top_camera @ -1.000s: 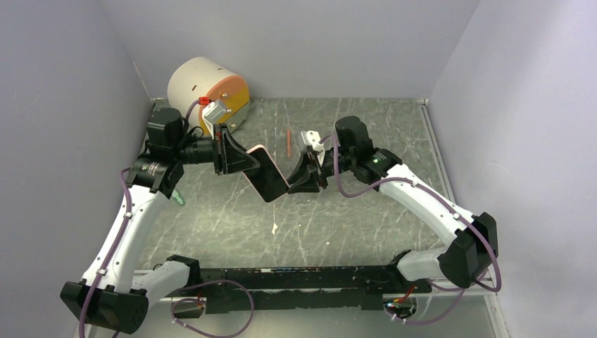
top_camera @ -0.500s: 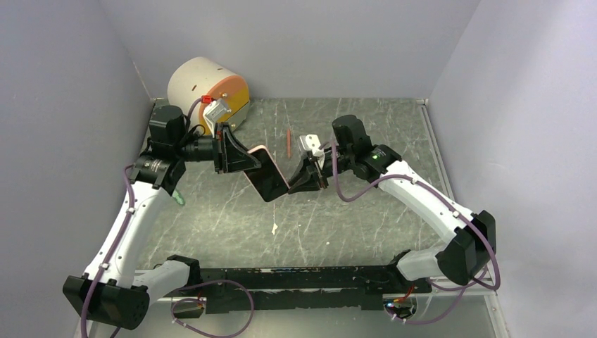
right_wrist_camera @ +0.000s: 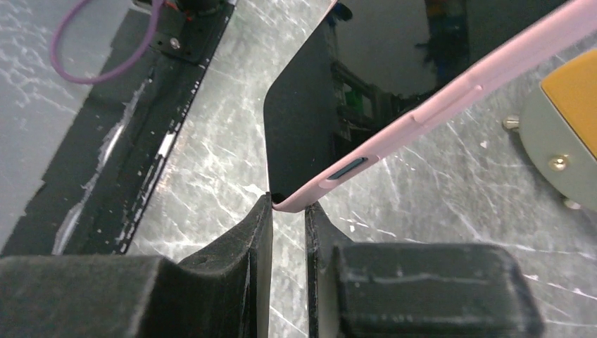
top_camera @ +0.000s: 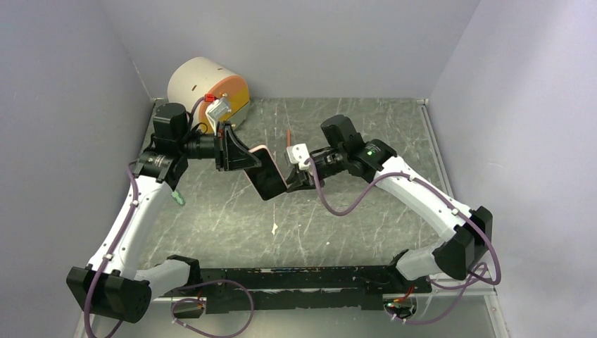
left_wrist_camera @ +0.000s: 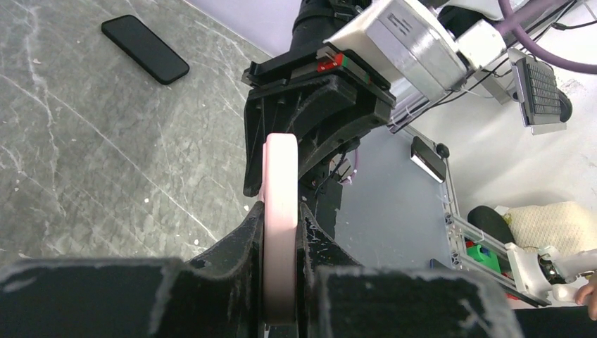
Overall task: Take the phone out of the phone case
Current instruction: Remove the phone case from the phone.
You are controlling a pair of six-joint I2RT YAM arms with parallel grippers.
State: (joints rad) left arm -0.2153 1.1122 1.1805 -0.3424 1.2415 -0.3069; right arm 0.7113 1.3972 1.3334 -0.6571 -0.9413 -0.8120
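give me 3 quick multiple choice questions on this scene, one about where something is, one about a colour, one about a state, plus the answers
1. Where is the phone case?
A lying flat with nothing touching it
B held up between the left gripper and the right gripper
C out of sight

2. What colour is the phone case?
A pink
B blue
C green

3. How do the left gripper's jaws stand?
A wide open and empty
B shut on the phone case's edge
C hidden from every view

Answers:
1 B, the top view shows it raised with a gripper at each end.
2 A, both wrist views show a pink rim.
3 B, the left wrist view shows both fingers pressed against the pink edge.
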